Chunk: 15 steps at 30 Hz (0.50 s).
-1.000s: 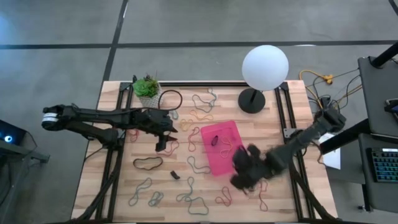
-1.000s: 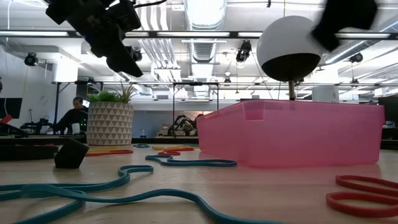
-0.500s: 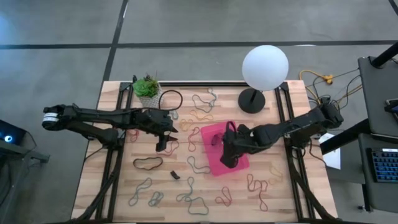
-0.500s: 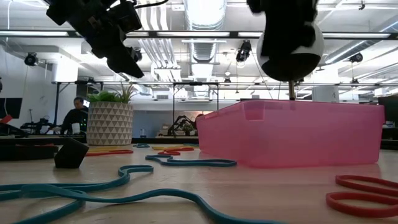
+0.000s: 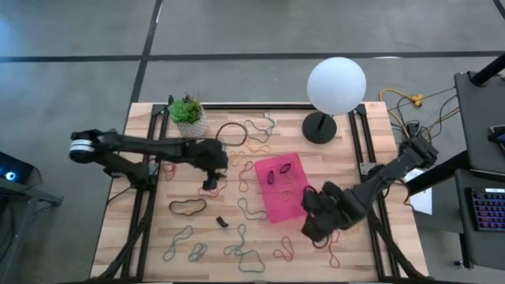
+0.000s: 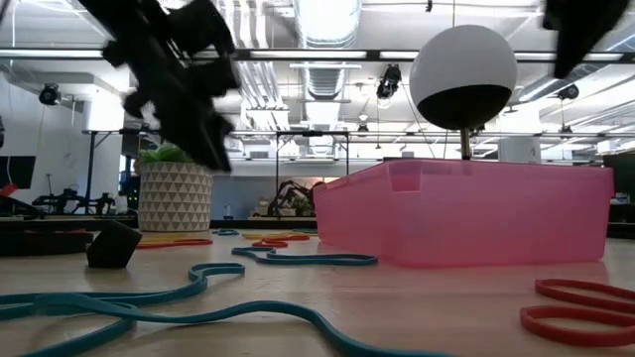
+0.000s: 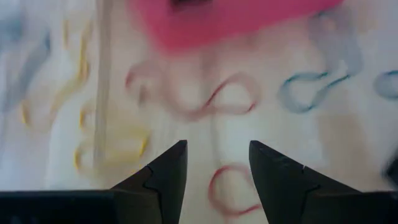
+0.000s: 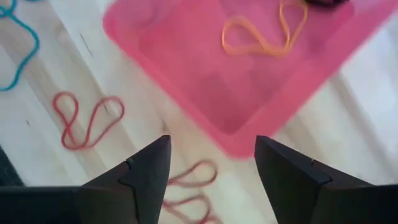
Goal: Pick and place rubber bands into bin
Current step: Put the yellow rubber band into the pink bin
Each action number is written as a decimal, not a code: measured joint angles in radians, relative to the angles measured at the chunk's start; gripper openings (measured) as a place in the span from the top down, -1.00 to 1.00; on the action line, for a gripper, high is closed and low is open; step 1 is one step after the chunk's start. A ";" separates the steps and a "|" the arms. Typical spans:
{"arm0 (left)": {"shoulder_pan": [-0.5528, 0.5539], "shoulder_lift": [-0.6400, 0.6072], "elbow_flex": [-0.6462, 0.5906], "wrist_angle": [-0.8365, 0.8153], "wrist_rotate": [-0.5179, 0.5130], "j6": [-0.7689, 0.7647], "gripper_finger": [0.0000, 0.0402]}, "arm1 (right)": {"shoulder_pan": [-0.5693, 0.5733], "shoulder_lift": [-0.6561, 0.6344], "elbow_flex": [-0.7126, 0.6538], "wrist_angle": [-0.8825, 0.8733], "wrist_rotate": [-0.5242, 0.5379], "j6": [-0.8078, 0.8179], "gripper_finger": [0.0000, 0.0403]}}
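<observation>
On the wooden counter (image 5: 158,237) lay everything I worked with, rubber bands (image 5: 252,213) strewn across most of it. Near the middle sat the pink bin (image 5: 278,207), with an orange band (image 8: 264,34) and dark ones (image 5: 274,175) inside it. My left arm reached from the left side, its gripper (image 5: 210,184) hanging over the loops beside the bin, its fingers (image 7: 163,177) apart with nothing between them, a red loop (image 7: 227,190) below. My right gripper (image 5: 314,229) hovered just off the bin's near right corner, fingers (image 8: 143,171) spread wide and empty, red bands (image 8: 87,121) on the boards under them. Behind the bin stood a white globe lamp (image 5: 336,85) and a potted plant (image 5: 186,112).
</observation>
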 joint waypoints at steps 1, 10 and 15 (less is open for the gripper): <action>0.025 0.036 0.007 -0.018 -0.002 -0.028 0.22 | 0.013 0.000 -0.009 -0.003 -0.001 0.047 -0.09; 0.076 0.078 0.010 -0.278 -0.002 -0.080 0.22 | 0.059 0.023 -0.048 -0.018 0.004 0.190 -0.09; 0.071 -0.050 -0.074 -0.219 -0.029 -0.014 0.22 | 0.055 0.045 -0.071 -0.017 0.030 0.137 -0.09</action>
